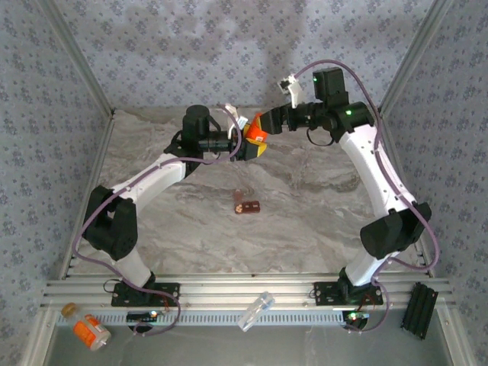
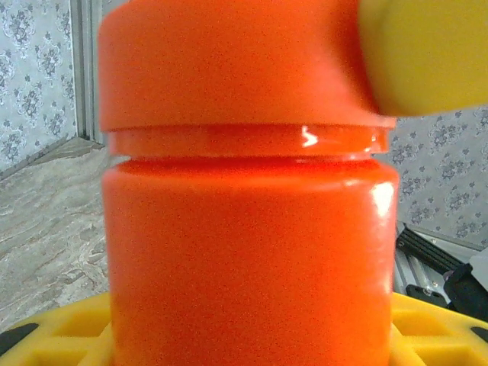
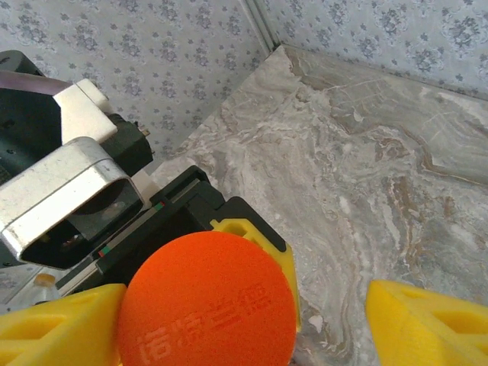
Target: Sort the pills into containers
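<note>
- Two arms meet in the air over the far part of the bench (image 1: 320, 206), both at one orange jar (image 2: 252, 259).
- left pincer (image 1: 250, 145): clenched on the jar body, with yellow finger parts either side of it (jar held clear of the bench).
- right pincer (image 3: 244, 305): released, jaws straddling the orange cap (image 3: 206, 301). One yellow finger (image 3: 61, 324) looks to be touching the cap; the other stands apart, with bench showing in the gap.
- pill box (image 1: 246, 205): small, dark red-brown, lying flat on the bench. It is below both pincers, nearer the arm bases, roughly between the two and well apart from either.
- Pills: a few small pale ones visible in the left end of the box (maybe more inside the jar, can't tell).
- Jar handling, my read: rigid glossy plastic, likely slippery. Grip the cap across its side wall and keep the body clamped low so it can't spin.
- Box handling, my read: light and stiff, and it will probably skate on the smooth bench if nudged. If it needs moving, pinch it across the narrow width near the middle. The compartments are tiny (pills could bounce out), so tip close and slowly.
</note>
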`<state>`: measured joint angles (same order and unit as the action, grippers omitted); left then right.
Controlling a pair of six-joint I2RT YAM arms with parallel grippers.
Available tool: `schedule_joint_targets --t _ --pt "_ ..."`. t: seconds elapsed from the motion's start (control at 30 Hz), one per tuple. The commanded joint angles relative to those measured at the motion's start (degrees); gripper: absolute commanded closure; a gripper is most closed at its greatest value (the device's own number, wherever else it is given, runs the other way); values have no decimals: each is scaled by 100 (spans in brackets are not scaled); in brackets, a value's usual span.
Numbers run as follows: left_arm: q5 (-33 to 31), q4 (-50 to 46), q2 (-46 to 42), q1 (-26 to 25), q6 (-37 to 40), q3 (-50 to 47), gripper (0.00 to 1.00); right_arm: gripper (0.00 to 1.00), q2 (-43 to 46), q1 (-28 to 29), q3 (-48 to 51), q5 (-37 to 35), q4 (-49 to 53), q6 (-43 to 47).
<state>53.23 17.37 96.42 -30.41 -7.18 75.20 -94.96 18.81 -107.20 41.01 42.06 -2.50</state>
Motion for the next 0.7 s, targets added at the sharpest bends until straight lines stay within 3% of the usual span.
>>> schedule_joint_targets --t 0.0,0.23,0.37,0.5,0.67 --pt "210 56 -88 0 -29 188 100 22 -58 25 -188 200 23 -17" --pt "224 56 -79 -5 -20 201 100 48 -55 26 -19 427 -163 -213" --pt "162 54 -83 -6 -10 206 100 51 47 95 294 450 -413 -444" --pt "-98 127 -114 -17 -12 184 100 53 194 307 712 -112 -688 -838" --pt "-579 350 -166 -90 33 75 100 56 223 760 1032 -1301 -880 -1461"
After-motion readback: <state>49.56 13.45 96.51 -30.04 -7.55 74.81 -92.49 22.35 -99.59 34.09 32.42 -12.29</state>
